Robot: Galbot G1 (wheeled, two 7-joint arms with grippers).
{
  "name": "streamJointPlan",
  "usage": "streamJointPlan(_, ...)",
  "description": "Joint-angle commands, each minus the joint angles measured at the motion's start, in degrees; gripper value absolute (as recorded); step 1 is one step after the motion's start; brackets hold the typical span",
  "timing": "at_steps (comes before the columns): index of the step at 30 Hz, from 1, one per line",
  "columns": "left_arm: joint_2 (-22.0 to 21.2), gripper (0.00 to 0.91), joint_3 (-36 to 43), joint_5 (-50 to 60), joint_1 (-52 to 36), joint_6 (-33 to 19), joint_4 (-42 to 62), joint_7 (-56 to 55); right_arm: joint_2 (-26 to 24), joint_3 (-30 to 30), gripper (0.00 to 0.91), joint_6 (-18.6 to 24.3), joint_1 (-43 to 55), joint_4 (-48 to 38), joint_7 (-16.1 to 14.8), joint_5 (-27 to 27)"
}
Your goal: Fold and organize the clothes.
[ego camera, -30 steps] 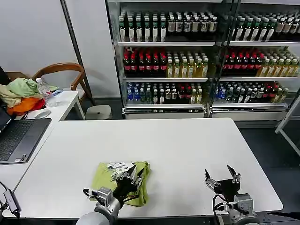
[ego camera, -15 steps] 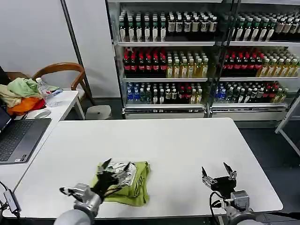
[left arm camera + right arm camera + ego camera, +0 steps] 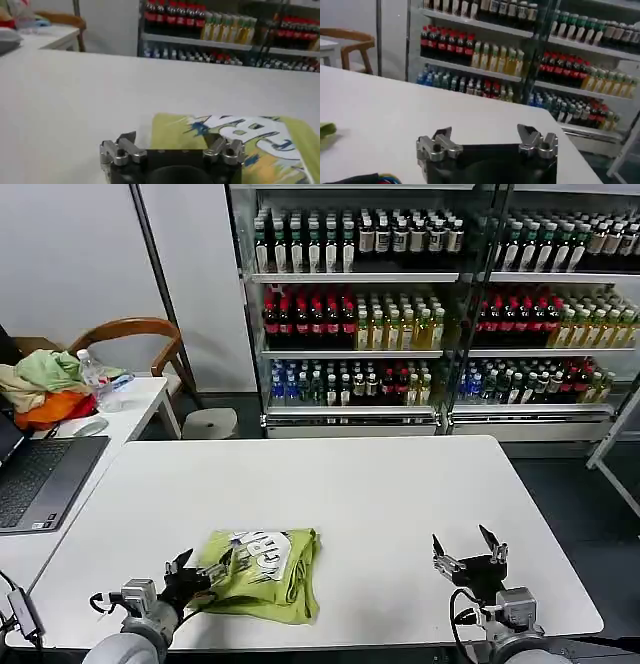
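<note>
Lime-green T-shirt (image 3: 262,574), folded into a compact bundle with its pale print facing up, lies on the white bench (image 3: 400,494) toward the near edge, left of the middle. Its printed panel sits on the far part of the bundle, and plain green folds make up the near and right parts.

At the near-left corner of the bundle is the left pincer (image 3: 198,578), low over the bench, its fingers apart and holding nothing. From the left wrist camera the same pincer (image 3: 172,145) shows its two fingers spread, with the shirt (image 3: 260,142) lying just beyond them and the printed lettering plain to see.

Well apart from the shirt, the right pincer (image 3: 470,556) is over bare bench near the near-right corner. Its fingers are spread and empty, as the right wrist camera also shows (image 3: 487,140).

A laptop (image 3: 40,479) rests on a second bench at the far left, with a heap of garments (image 3: 45,384) beyond it. Shelves of bottles (image 3: 420,314) fill the background.
</note>
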Motion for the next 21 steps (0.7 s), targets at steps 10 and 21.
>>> streamJointPlan(10,-0.5,0.04,-0.8,-4.42,1.7,0.66,2.13,-0.35,-0.61,0.18,0.907,0.07,0.63,-0.39,-0.06,0.29)
streamJointPlan(21,-1.63,0.04,0.21,-3.76,1.47,-3.19,1.22,2.21,-0.67,-0.05,0.907,0.05,0.79,-0.75,-0.06,0.25)
